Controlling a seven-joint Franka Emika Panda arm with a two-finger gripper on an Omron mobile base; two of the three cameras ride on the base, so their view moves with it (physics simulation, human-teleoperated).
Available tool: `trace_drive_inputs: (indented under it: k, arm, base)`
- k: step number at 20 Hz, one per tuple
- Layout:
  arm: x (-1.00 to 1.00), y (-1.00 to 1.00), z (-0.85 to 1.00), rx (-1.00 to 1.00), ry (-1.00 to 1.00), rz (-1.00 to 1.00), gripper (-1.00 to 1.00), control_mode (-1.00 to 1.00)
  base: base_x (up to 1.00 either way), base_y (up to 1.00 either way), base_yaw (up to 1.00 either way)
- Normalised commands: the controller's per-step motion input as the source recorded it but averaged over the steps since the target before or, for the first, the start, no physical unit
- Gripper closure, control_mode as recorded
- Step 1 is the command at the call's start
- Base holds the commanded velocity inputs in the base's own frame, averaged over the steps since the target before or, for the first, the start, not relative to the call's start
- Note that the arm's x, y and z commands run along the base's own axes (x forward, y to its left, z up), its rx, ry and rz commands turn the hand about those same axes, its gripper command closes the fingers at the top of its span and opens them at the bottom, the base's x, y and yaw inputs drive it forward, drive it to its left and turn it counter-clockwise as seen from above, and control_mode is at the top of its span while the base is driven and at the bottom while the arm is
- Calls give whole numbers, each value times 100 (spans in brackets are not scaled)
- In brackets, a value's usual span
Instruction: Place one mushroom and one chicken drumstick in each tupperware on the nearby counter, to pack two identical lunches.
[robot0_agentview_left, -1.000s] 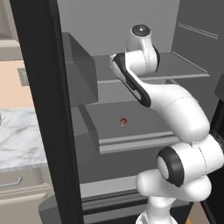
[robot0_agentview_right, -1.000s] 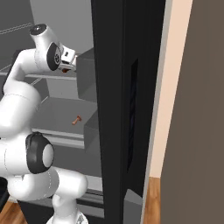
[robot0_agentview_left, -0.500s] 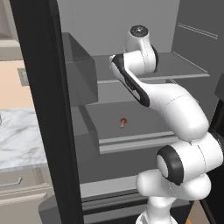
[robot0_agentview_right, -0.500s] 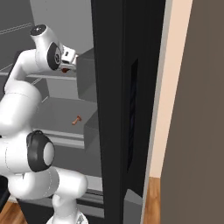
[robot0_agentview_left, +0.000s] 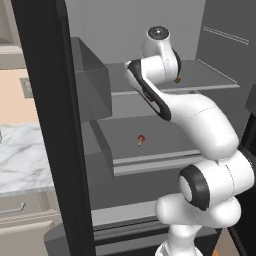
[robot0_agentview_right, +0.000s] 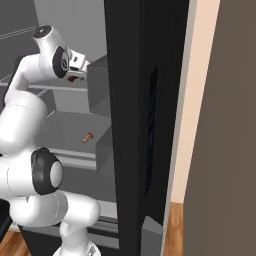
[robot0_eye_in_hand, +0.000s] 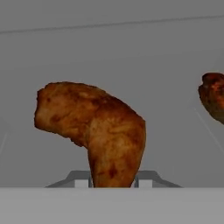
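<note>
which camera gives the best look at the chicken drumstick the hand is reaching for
The hand view: the chicken drumstick sits large and central, its narrow end low between the hand's fingertips. The left base view shows just a brown sliver past the arm; the right base view a small reddish bit at the hand.

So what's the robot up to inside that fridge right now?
The white arm is reaching onto the fridge's upper shelf, with its pincer set on either side of a browned chicken drumstick. Whether the grip is firm cannot be told. A second drumstick lies off to the side. A small mushroom sits alone on the shelf below, and the marble counter lies beside the fridge.
</note>
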Motion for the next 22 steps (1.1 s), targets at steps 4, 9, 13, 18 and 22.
trace_drive_inputs:
  k: [4,9,13,18,22]
  arm:
    - [-100,-20,-17,0,-19,5,100,-100]
    - [-100,-47,-4,0,-19,10,100,-100]
    - [-100,-36,0,0,-14,15,100,-100]
    - [-40,-2,0,0,0,3,100,100]
    - [0,0,0,0,0,0,100,100]
  base:
    - [0,0,0]
    - [0,0,0]
    - [0,0,0]
    - [-60,0,3]
    - [-100,0,6]
